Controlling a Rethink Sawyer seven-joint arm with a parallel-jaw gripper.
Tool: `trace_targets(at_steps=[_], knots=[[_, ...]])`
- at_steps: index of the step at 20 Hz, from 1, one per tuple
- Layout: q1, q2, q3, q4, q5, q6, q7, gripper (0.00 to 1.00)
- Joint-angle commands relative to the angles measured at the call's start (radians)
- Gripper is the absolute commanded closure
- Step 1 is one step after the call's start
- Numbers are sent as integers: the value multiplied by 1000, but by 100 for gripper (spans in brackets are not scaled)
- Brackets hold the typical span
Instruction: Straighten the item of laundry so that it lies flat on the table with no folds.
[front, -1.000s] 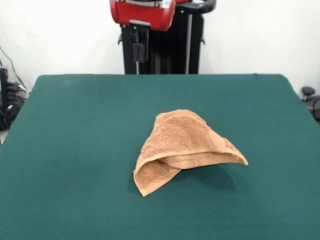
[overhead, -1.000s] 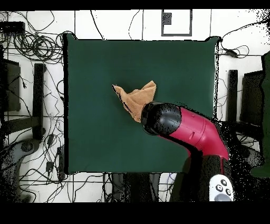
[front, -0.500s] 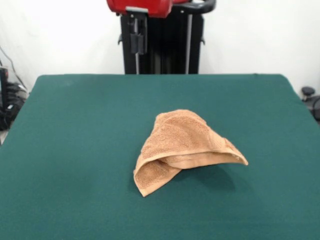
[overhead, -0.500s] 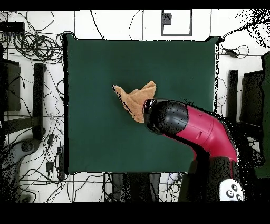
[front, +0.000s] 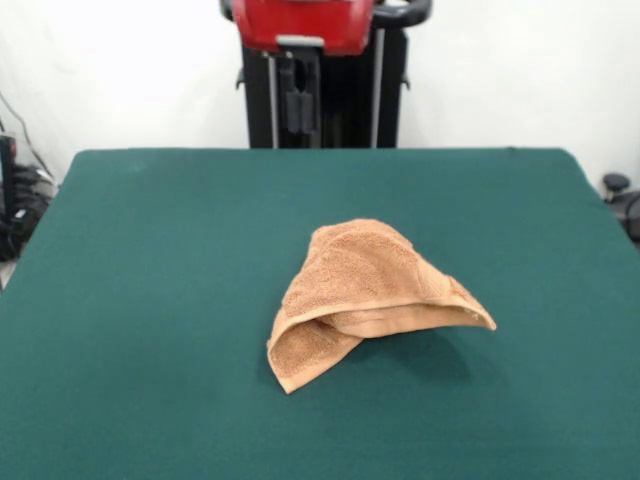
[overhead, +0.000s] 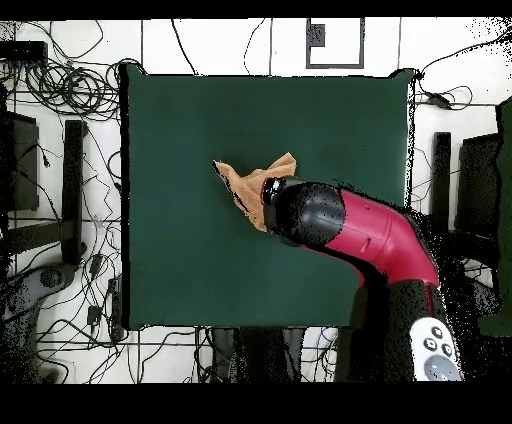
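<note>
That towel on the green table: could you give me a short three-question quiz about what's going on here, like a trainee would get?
1. True or false: the orange-tan towel lies flat with no folds.
2. What covers part of the towel in the overhead view? A) a person's hand B) the red and black arm C) a box
3. Fill in: the towel rests on the dark ____ table.

Key: 1 false, it is bunched and folded over itself; 2 B; 3 green.

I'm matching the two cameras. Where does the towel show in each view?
Front view: the towel lies crumpled right of centre on the table.
Overhead view: the towel sits near centre, its lower right hidden under the arm.
Shared landmark: the table's green top.
</note>
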Motion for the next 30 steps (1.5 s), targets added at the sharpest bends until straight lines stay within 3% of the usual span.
trace_targets(at_steps=[1,10,13,30], knots=[[22,104,189,131,-58,-115,-35,100],[63,149,151,97,-112,-171,42,100],[79,167,132,77,-107,-123,67,100],[96,276,103,14,-128,-114,78,100]])
